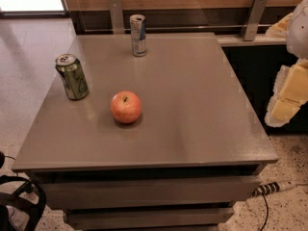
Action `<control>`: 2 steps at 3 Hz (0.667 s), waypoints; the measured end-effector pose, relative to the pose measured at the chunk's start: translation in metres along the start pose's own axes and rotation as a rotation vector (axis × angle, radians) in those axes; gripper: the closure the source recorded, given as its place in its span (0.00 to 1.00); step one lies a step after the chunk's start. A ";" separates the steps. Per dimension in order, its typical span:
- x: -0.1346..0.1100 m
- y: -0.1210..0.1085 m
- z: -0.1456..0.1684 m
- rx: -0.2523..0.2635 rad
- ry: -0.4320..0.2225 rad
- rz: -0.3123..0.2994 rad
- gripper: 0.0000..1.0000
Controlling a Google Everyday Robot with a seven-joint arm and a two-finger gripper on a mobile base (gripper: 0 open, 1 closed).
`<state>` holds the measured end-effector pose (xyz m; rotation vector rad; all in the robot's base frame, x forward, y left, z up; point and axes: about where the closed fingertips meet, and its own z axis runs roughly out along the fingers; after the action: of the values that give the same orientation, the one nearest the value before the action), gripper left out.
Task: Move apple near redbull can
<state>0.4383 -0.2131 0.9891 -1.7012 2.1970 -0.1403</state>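
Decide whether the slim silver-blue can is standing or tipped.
Standing: the can rests on its base near the back of the table, silver top up. The gripper is off to the table's right.

apple (126, 107): round, red-orange with a yellowish blush, stem dimple up, sitting on the table (192, 105) left of centre, toward the front. redbull can (138, 34): slim, silver-blue, upright near the back edge, well apart from the apple. pincer (287, 100): off the table's right side, touching neither.
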 end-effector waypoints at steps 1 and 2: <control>0.000 0.000 0.000 0.000 0.000 0.000 0.00; 0.000 0.001 0.002 -0.007 -0.022 0.006 0.00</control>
<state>0.4382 -0.2123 0.9874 -1.6921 2.1888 -0.1126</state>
